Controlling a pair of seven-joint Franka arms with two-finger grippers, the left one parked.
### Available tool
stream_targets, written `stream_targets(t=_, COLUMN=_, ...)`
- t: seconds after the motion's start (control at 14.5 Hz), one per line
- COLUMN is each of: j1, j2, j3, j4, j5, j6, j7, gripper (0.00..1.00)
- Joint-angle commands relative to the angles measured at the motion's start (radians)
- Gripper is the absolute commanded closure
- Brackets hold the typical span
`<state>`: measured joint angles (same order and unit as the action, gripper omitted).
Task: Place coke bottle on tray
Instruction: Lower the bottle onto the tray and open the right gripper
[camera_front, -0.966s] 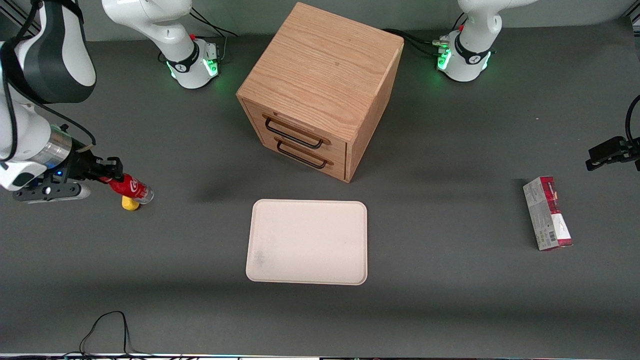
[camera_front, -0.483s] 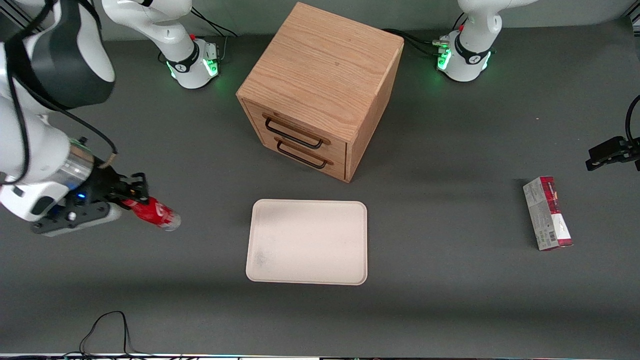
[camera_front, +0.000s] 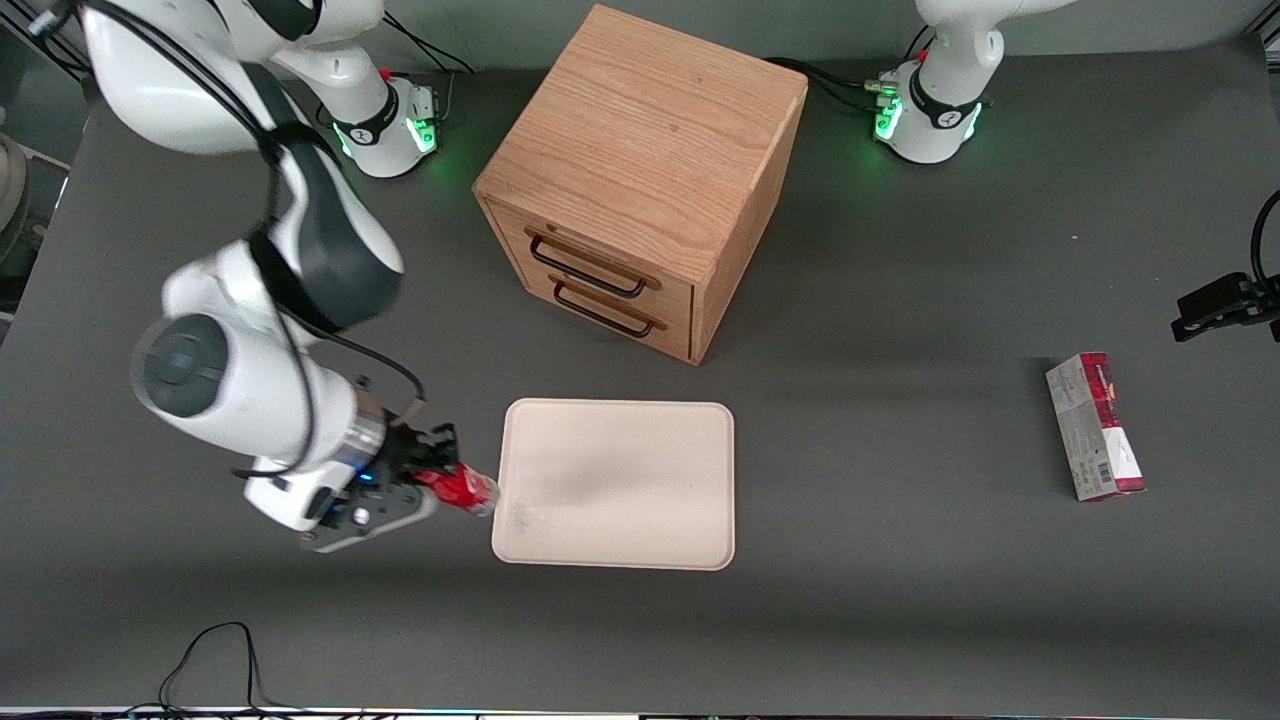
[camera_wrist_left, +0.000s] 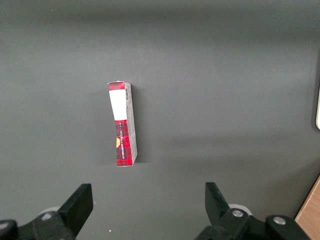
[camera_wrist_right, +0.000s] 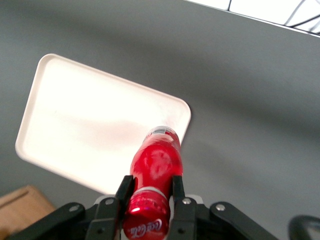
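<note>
At the tray's edge on the working arm's end, your pincer is clamped on the coke bottle, its two fingers pressing the neck just below the red cap. You can read white script on the cap end in the wrist view, though the bottom of it is cut off, so only part of the brand lettering shows. The bottle is carried nearly upright, with its clear base pointing at the tray and hanging over the tray's corner, by the faint grey smudge. The base is still clear above the rim.

Farther from the front camera, the wooden drawer box stands on the worktop, two dark handles on its front facing the tray. Toward the parked arm's end lies a red and grey carton with a barcode; its print is too small to read.
</note>
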<state>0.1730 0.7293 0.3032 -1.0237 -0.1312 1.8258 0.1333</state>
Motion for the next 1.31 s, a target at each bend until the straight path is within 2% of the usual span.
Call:
stream_targets(t=0.0, j1=0.045, j2=0.113, j3=0.028, j4=0.07, j5=-0.122, j6=0.082, j7=0.072, gripper=1.0)
stream_targets(t=0.14, j1=0.046, j2=0.157, j3=0.034, j4=0.065, j5=-0.142, j6=0.147, j7=0.072, gripper=1.0)
stream_targets(t=0.41, j1=0.045, j2=0.176, j3=0.033, j4=0.004, j5=-0.15, j6=0.196, j7=0.072, gripper=0.92)
stream_targets(t=0.48, j1=0.045, j2=0.176, j3=0.033, j4=-0.005, j5=-0.15, j6=0.196, j7=0.09, gripper=0.87)
stream_targets(t=0.55, j1=0.043, j2=0.176, j3=0.033, j4=-0.007, j5=-0.148, j6=0.196, j7=0.106, gripper=0.76)
stream_targets(t=0.62, j1=0.042, j2=0.176, j3=0.033, j4=-0.007, j5=-0.148, j6=0.196, j7=0.12, gripper=0.17)
stream_targets(t=0.69, j1=0.04, j2=0.174, j3=0.033, j4=-0.009, j5=-0.148, j6=0.196, j7=0.144, gripper=0.0)
stream_targets(t=0.97, j1=0.029, j2=0.133, j3=0.028, j4=-0.01, j5=-0.136, j6=0.181, j7=0.17, gripper=0.0)
stream_targets(t=1.1, j1=0.028, j2=0.047, j3=0.013, j4=-0.06, j5=-0.13, j6=0.1, j7=0.213, gripper=0.0)
stream_targets(t=1.17, j1=0.014, j2=-0.015, j3=-0.011, j4=-0.103, j5=-0.099, j6=0.08, j7=0.207, gripper=0.0)
stream_targets(t=1.24, j1=0.008, j2=-0.1, j3=-0.059, j4=-0.183, j5=0.001, j6=0.063, j7=0.201, gripper=0.0)
